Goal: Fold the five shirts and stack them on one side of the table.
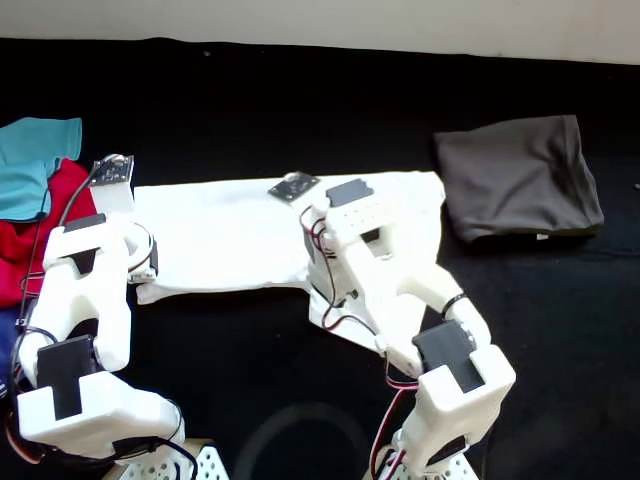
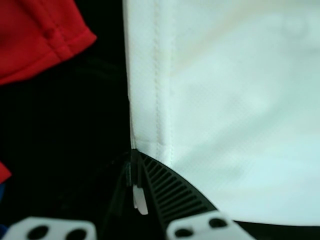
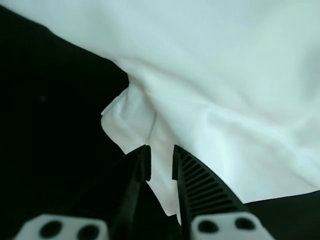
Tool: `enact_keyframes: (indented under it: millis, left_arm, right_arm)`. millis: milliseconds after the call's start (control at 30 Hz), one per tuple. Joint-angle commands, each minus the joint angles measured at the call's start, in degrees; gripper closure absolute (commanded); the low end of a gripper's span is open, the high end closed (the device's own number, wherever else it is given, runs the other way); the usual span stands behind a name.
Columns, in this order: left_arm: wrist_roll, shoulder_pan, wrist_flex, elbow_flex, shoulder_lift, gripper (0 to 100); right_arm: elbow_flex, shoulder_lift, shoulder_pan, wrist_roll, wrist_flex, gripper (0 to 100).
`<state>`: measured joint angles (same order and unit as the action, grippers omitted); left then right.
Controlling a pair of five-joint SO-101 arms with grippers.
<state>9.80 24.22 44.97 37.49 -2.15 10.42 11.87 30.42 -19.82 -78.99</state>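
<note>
A white shirt (image 1: 230, 230) lies spread flat across the middle of the black table (image 1: 250, 110). My left arm (image 1: 85, 265) stands at the shirt's left edge. There my left gripper (image 2: 135, 157) is shut on the stitched hem of the white shirt (image 2: 225, 100). My right arm (image 1: 365, 245) is bent over the shirt's near right part. My right gripper (image 3: 160, 162) is narrowly open, with a fold of the white shirt (image 3: 225, 75) between its fingertips, beside a loose corner (image 3: 120, 120). A folded dark grey shirt (image 1: 520, 175) lies at the far right.
Unfolded shirts are heaped at the left edge: a teal shirt (image 1: 35, 160), a red shirt (image 1: 45, 235) and a bit of blue cloth (image 1: 6, 335) under them. The red shirt (image 2: 40, 35) lies close to my left gripper. A pale wall (image 1: 400, 20) runs behind the table.
</note>
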Motion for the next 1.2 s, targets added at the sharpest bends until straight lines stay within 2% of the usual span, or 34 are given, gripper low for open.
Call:
enact_keyframes:
  millis: [0,267,467,600,700,1000,1167]
  left_arm:
    - [0.2,-0.3,-0.9,-0.9,-0.3,99]
    - [0.2,-0.3,-0.9,-0.9,-0.3,99]
    - [0.3,-0.3,-0.9,-0.9,-0.4,99]
    - [0.3,-0.3,-0.9,-0.9,-0.4,99]
    - [0.3,-0.3,-0.9,-0.9,-0.4,99]
    - [0.3,-0.3,-0.9,-0.9,-0.4,99]
    - [0.3,-0.3,-0.9,-0.9,-0.4,99]
  right_arm:
    - [-1.5,0.0,0.5,0.4,2.2,91.5]
    - [5.8,2.2,0.4,0.5,9.0,91.5]
    - [5.8,2.3,0.2,1.6,9.9,92.0]
    - [6.3,2.4,0.1,1.6,10.9,99.6]
    - [5.9,2.0,-1.2,1.7,11.1,99.3]
    - [4.6,-11.0,-2.8,1.6,5.3,99.3]
    - [4.8,-13.1,-2.7,1.3,0.4,99.3]
